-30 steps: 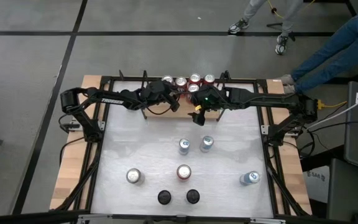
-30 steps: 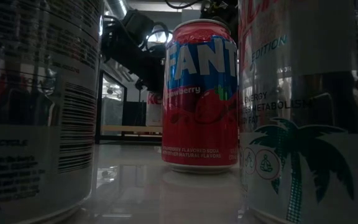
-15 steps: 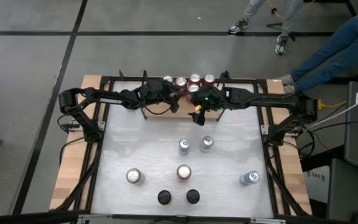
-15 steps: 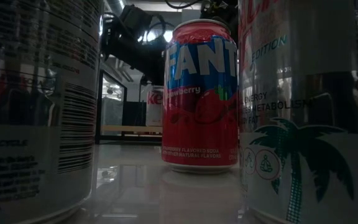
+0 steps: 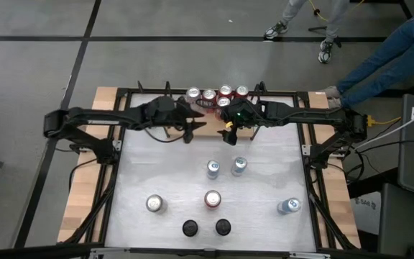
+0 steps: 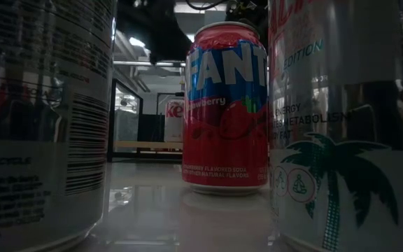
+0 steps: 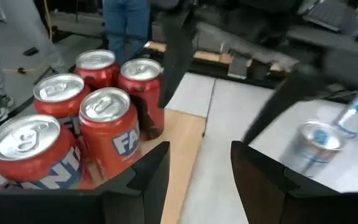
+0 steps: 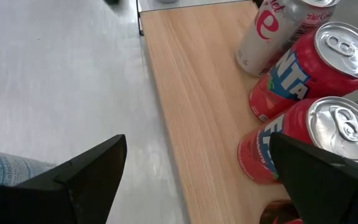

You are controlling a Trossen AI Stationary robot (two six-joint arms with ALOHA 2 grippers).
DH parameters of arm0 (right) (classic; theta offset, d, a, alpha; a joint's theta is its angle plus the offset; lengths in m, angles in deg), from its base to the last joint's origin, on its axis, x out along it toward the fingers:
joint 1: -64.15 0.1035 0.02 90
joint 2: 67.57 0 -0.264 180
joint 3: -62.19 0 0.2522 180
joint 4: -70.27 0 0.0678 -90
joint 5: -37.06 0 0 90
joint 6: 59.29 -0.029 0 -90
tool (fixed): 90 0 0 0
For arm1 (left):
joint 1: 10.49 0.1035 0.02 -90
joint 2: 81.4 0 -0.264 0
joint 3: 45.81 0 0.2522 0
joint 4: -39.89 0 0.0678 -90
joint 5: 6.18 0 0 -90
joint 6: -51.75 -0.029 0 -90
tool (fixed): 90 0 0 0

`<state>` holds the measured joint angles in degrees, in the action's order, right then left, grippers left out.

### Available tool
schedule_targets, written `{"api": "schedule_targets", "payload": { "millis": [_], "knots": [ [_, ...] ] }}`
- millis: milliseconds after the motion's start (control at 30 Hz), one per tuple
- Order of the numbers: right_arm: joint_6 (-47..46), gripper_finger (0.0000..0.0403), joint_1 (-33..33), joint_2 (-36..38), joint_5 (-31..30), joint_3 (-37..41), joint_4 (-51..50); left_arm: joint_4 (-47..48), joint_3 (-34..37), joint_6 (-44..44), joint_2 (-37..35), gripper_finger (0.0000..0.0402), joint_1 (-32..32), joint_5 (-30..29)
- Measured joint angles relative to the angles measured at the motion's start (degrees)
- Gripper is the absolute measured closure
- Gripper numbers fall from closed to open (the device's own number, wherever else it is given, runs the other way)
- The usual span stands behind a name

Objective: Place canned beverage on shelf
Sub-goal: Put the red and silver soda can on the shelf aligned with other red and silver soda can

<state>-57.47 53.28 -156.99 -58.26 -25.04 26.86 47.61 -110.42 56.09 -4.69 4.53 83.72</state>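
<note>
On the shelf [image 5: 207, 122]: six cans [image 5: 217, 96].

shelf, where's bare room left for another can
The shelf's front left is bare wood, bordered by its left rods and the can cluster. In the right wrist view, open board lies beside the red cans. The right end is crowded.

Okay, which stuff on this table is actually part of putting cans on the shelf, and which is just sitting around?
Part of the job:
- shelf
- cans on the shelf
- loose cans on the white table, waiting
- left gripper, partly open, empty
- right gripper, open, empty

Just lying about:
- two black round objects at the near edge
- person's legs beyond the table
</note>
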Motion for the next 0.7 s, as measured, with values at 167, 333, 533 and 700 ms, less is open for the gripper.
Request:
{"api": "schedule_targets", "payload": {
  "millis": [167, 333, 533, 700],
  "knots": [
    [0.00, 0.0020, 0.02, 0.00, 0.00, 0.00, -0.02, 8.42, 0.00, 0.71, -6.70, 0.0239, -1.97, -0.18],
    [0.00, 0.0020, 0.00, 0.00, 0.00, 0.00, -0.02, 15.78, 0.00, 7.04, -12.34, 0.0239, -3.10, -0.17],
    [0.00, 0.0020, 0.02, 0.00, 0.00, 0.00, -0.02, 22.16, 0.00, 7.56, -17.71, 0.0239, -4.75, -0.16],
    [0.00, 0.0020, 0.00, 0.00, 0.00, 0.00, -0.03, 23.89, 0.00, 7.56, -19.97, 0.0219, -6.52, -0.18]
  ]
}}
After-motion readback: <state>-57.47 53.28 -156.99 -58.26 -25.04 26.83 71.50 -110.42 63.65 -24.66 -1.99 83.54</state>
